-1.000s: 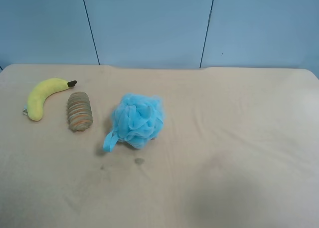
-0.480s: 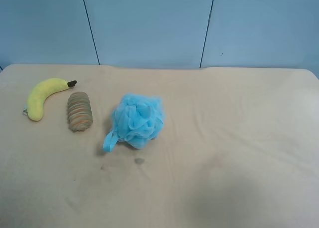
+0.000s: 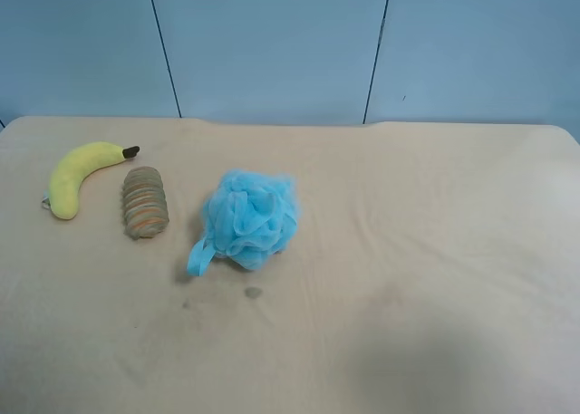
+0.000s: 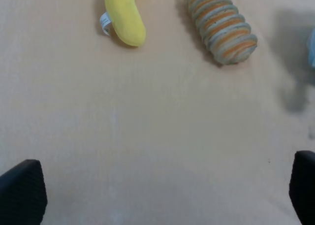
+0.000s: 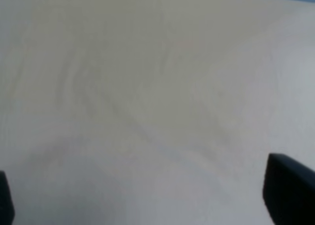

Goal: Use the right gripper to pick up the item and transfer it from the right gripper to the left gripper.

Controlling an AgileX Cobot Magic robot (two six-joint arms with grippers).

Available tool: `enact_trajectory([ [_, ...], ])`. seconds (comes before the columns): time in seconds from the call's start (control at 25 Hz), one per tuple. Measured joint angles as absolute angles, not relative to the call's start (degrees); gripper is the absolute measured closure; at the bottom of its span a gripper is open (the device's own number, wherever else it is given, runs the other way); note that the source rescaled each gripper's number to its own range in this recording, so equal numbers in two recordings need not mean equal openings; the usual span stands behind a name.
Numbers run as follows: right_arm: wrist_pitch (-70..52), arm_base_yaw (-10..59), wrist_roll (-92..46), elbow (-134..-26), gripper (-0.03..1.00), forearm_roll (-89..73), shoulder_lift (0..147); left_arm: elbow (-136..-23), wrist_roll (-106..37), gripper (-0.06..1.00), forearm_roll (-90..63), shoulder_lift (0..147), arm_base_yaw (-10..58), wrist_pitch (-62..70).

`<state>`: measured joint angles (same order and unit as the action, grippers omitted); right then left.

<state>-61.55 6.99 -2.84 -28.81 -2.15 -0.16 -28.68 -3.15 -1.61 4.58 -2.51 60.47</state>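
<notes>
The yellow plush banana (image 3: 77,174) lies on the beige table at the exterior high view's far left, its dark tip toward the back. No arm shows in that view. In the left wrist view the banana's lower end (image 4: 125,16) with its white tag lies ahead of my left gripper (image 4: 162,195), whose black fingertips (image 4: 22,190) stand wide apart, open and empty. My right gripper (image 5: 147,200) is open and empty over bare tablecloth; only its black fingertips (image 5: 290,190) show at the frame's edges. The banana is out of the right wrist view.
A ribbed brown-orange striped oval (image 3: 145,201) lies just right of the banana, also in the left wrist view (image 4: 221,25). A blue mesh bath pouf (image 3: 249,216) sits near the middle. The beige table (image 3: 435,278) ends at a blue wall behind.
</notes>
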Motion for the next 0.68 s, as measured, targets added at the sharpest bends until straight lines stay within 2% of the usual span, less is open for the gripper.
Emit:
enact_trajectory([
  [0.68, -61.5, 7.0, -2.8, -28.8, -0.03, -2.1, -0.2, -28.7, -3.1, -0.05, -1.6, -0.2, -2.5, 60.4],
])
